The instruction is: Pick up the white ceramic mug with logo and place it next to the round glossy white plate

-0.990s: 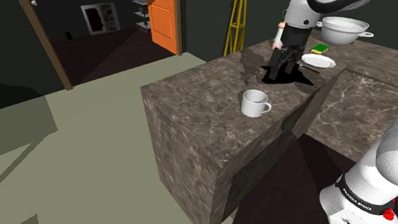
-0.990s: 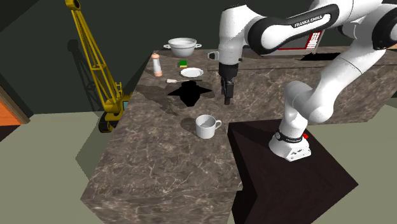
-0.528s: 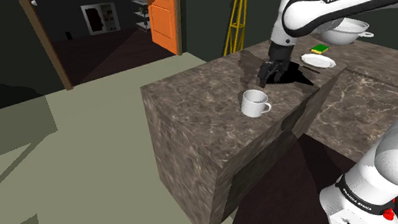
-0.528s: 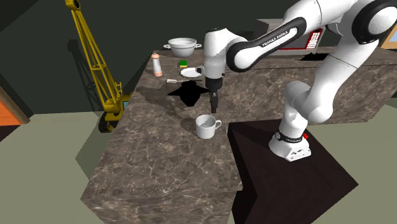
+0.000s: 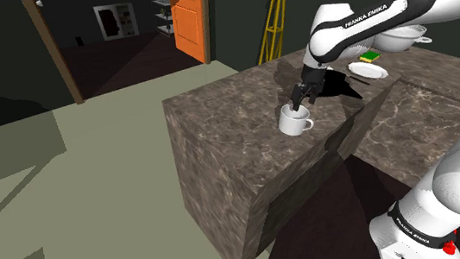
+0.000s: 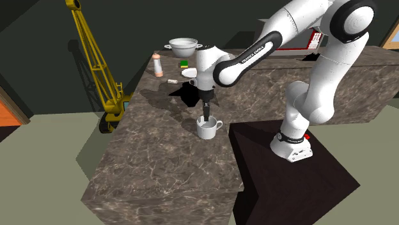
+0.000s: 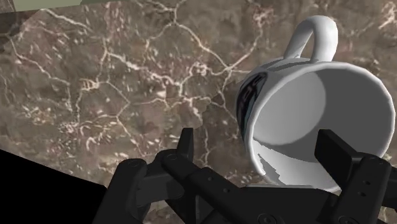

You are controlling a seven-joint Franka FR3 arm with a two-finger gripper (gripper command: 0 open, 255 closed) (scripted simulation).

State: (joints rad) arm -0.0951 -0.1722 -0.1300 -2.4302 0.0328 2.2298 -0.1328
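Holds hand [image 7: 259,141] open and empty, mug [image 7: 318,108] just beneath. Looks rigid, glossy-slick, light, chippable; pinch the rim wall, away from handle [image 7: 312,38].

Mug [image 5: 294,121] on counter [image 5: 219,121], pincer [image 5: 297,103] just above it, plate [image 5: 368,70] farther along.

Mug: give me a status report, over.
Tool open, straddling the mug's rim, not gripping. Mug upright on counter, apart from plate. Nothing seen blocking.
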